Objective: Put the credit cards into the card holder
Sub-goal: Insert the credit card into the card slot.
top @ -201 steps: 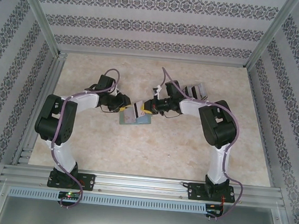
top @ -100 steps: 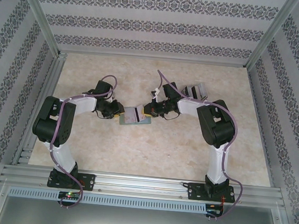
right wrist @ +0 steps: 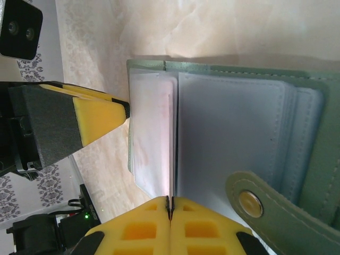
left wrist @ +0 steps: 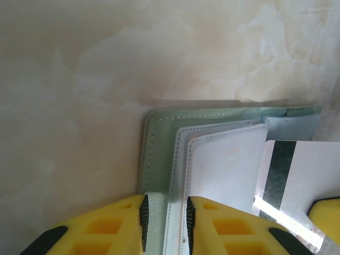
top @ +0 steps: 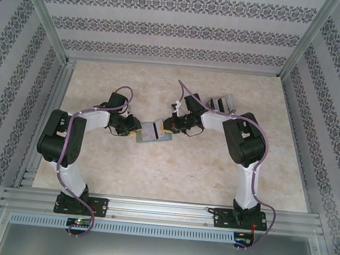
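The sage-green card holder lies open on the table between both grippers. My left gripper is part open at the card holder's near edge, straddling the green cover and a pale sleeve seam. Beside it a credit card, pale with a dark stripe, lies angled over the sleeves. My right gripper is shut on that credit card, seen edge-on, with its far end among the card holder's clear sleeves. The snap tab lies folded out to the right of the fingers.
A grey upright slotted rack stands behind the right arm. In the right wrist view the left gripper's yellow finger touches the wallet's far corner. Bare marble tabletop surrounds the wallet, inside patterned walls.
The left arm has swung slightly toward the near side and its jaws have narrowed onto the wallet edge. The right gripper has stayed nearly in place with the card.
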